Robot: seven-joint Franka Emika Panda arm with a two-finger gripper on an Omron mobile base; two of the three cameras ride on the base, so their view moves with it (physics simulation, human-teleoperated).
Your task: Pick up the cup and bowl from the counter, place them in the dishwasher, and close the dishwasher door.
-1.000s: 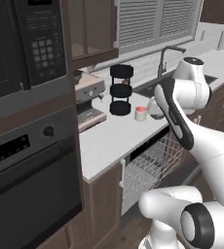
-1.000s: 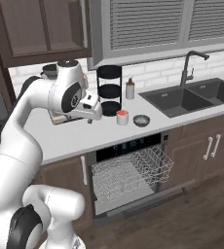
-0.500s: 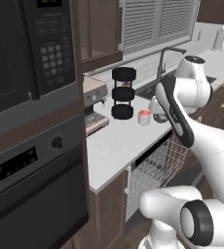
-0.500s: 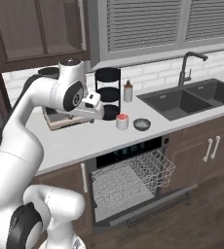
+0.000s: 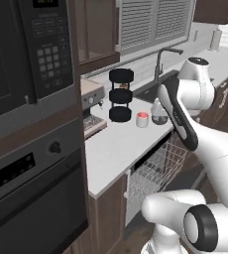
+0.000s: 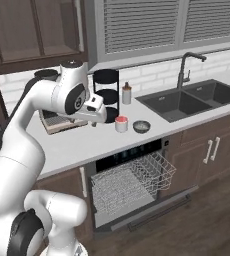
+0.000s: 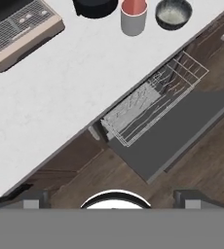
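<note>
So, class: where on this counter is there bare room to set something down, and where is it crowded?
The counter is bare along its front edge, between the coffee machine and the open dishwasher below. It is crowded at the back, where the black rack, cup and bowl cluster near the sink.

Red cup (image 6: 121, 124) beside grey bowl (image 6: 141, 126) above open dishwasher (image 6: 132, 185).

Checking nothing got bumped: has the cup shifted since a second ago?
No. The cup stands beside the black rack and the bowl, as before.
</note>
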